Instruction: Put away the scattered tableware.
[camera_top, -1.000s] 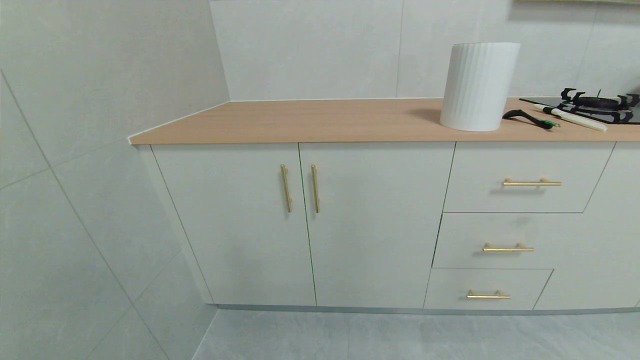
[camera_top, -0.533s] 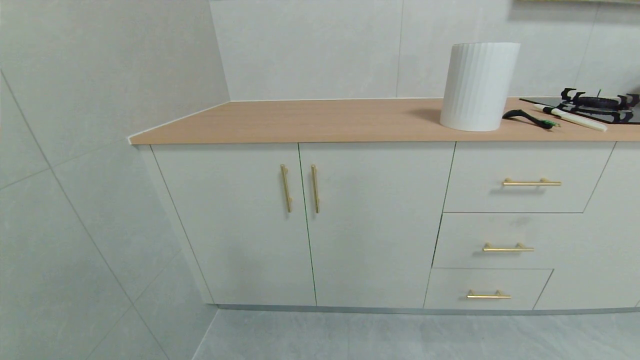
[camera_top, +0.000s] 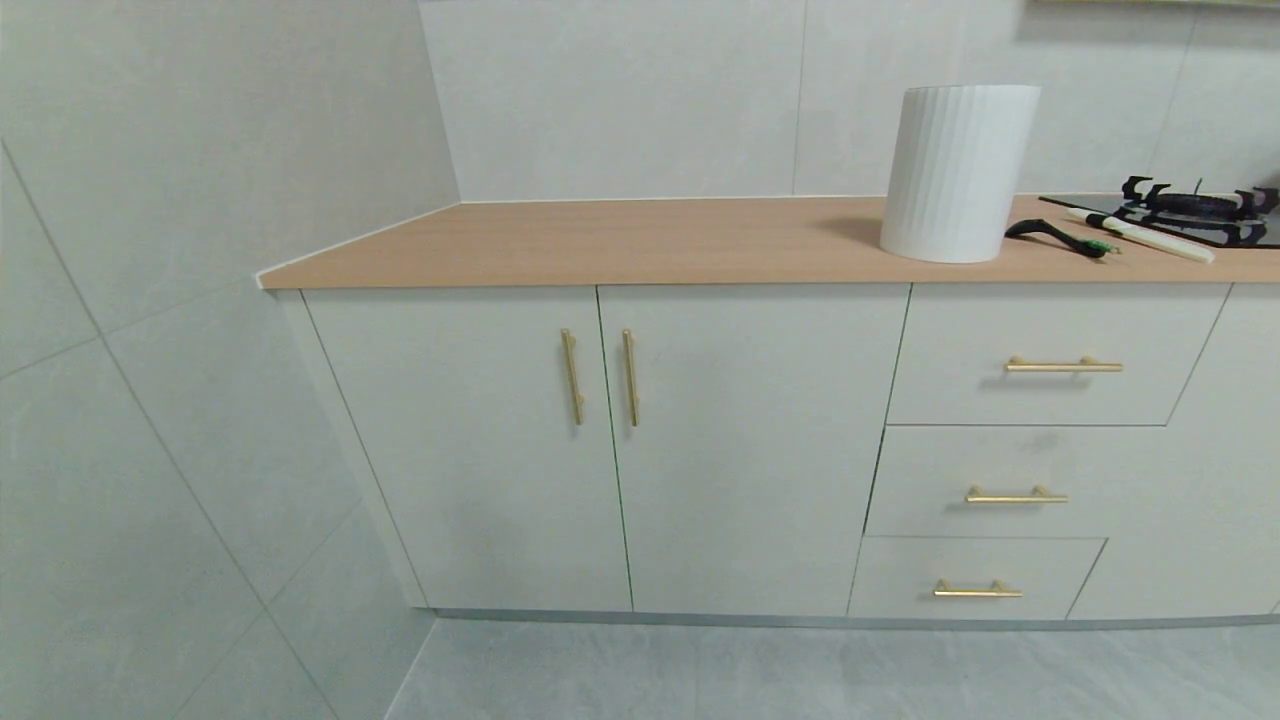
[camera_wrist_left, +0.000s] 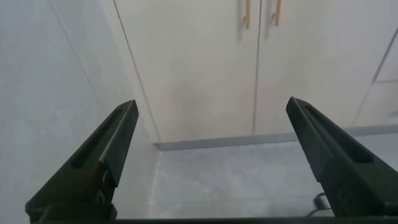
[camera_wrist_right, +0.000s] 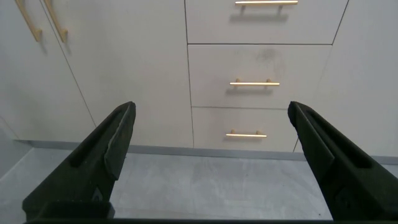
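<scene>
Two pincers were spread wide: my left gripper (camera_wrist_left: 211, 101) faced the cabinet doors (camera_wrist_left: 205, 62), my right gripper (camera_wrist_right: 211, 104) the drawers (camera_wrist_right: 255, 74). On the countertop (camera_top: 600, 245) stood a white ribbed container (camera_top: 957, 172), a black utensil (camera_top: 1055, 237) just beside it, then a white-handled utensil (camera_top: 1140, 235) resting on the edge of the hob (camera_top: 1200, 205).

At three o'clock from the ribbed white container (camera_top: 958, 172), the black hob grate (camera_top: 1198, 205) runs off the picture's edge, so we see only part of it. The black utensil (camera_top: 1058, 238) starts just beside the container's foot, and its working end is too small for us to name. The same goes for the white-handled tool (camera_top: 1140, 236) at its two o'clock. The container's inside is hidden from us. Both the left gripper (camera_wrist_left: 211, 111) and right gripper (camera_wrist_right: 211, 111), jaws spread wide, are cut off at the fingers' bases
</scene>
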